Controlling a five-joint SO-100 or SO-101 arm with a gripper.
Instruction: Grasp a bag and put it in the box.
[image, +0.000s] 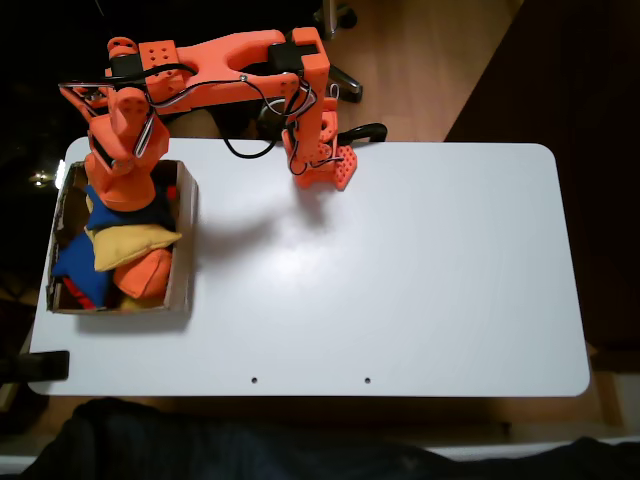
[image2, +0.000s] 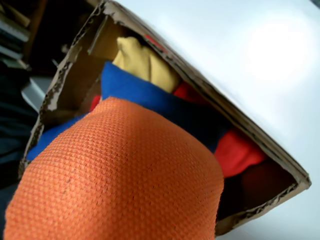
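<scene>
Wrist view, plump woven orange bag (image2: 120, 180) over ragged cardboard box (image2: 240, 125); pincer state unclear

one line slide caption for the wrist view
Orange bag close to the lens, above the box already holding blue, yellow and red bags.

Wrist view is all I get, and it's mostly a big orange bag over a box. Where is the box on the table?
Observer: In the fixed view, the box sits at the left end of the white table.
Operator: Is the arm above it?
Observer: Yes. The arm reaches from the table's back edge over the box's far end, so your bag is probably over that end.
Operator: What's lower down in the box?
Observer: A yellow beanbag lies across the middle. Below it in the picture are a blue beanbag and a darker orange beanbag, side by side.
</scene>
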